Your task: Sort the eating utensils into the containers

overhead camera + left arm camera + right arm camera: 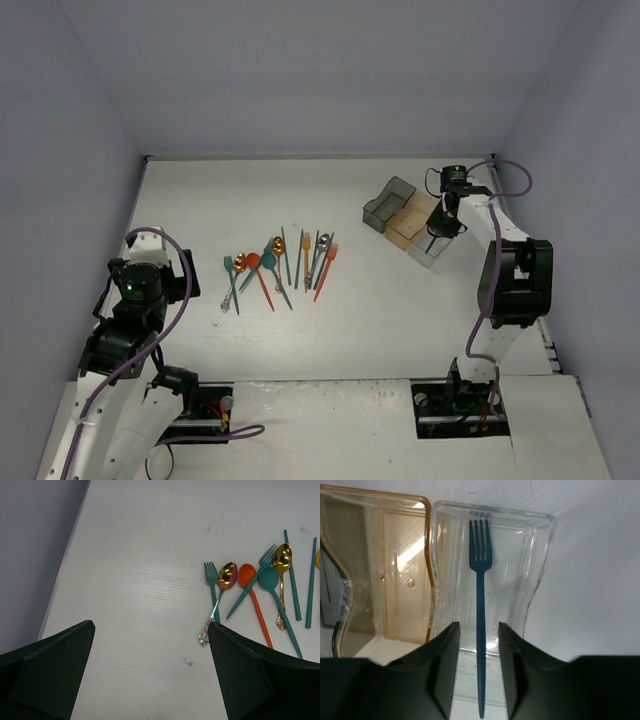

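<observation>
Over at the far right of the table [400,320], my right gripper [478,630] hangs above the clear bin [542,550], beside the orange-tan bin [427,540]. Its fingers are parted with a gap on each side, so the teal fork [480,580] lies loose inside the clear one. My left gripper [150,625] gapes wide and empty near the unsorted utensils [280,265], I'd guess ready for a pick.

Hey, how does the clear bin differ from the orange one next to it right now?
The clear bin is colourless; the orange bin is amber-tinted. The clear bin has a teal fork over it, between the fingers of the open right pincer; the orange bin looks empty. Both are translucent, rectangular, open-topped, side by side.
</observation>
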Controlling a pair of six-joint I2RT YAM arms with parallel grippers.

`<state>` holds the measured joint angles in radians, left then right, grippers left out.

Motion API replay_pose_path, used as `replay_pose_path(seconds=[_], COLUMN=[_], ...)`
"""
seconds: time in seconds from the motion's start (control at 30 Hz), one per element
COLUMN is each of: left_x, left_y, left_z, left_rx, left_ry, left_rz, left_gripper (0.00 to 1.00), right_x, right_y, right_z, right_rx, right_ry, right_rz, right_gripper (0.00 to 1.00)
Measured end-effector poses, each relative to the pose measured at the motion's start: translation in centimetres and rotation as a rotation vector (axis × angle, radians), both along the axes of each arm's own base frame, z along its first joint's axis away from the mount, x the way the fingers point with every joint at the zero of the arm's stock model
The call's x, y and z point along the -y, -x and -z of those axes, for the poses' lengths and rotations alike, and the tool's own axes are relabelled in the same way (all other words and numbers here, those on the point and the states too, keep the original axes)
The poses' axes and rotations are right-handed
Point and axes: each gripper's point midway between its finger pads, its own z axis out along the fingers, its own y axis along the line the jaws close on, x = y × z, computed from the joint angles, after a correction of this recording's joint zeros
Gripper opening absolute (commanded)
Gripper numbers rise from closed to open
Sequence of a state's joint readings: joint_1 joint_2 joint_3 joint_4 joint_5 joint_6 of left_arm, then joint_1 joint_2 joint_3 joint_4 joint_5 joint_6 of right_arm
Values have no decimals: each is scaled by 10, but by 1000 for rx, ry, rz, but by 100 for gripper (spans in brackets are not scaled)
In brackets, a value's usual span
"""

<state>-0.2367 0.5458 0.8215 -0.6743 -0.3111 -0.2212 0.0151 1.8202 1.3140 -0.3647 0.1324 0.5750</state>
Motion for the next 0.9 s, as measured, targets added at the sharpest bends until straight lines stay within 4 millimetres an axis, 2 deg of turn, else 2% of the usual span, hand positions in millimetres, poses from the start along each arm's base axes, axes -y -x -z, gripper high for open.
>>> replay_pose_path(seconds=[0.07,0.2,0.33,0.43,0.53,0.67,0.77,0.9], left_x=[0,0,0,0,0,0,-1,-1], left_y=[0,-1,-1,-1,-2,-2,-2,-2], left_z=[0,1,2,2,3,3,3,3], left_rx=[-2,-6,-10,-12,-14,-16,-16,-16], left_ry=[0,-1,-2,-3,-4,-6,-7,-8], left_rz=[0,0,0,-1,-2,-5,-6,-7], left_gripper=[95,95,95,95,95,95,95,95], right_x=[-1,-18,-59,-101,-148,-200,-233,-259], right_y=[-1,0,8,19,35,53,65,79], right_z=[-15,-65,-112,-125,-115,-88,-56,-21], right_rx=[32,153,279,320,306,253,194,129], right_ry=[16,47,45,15,-3,-10,-8,5], right_rz=[-11,-63,-156,-233,-311,-390,-434,-471], right_gripper=[49,53,53,53,52,51,50,49])
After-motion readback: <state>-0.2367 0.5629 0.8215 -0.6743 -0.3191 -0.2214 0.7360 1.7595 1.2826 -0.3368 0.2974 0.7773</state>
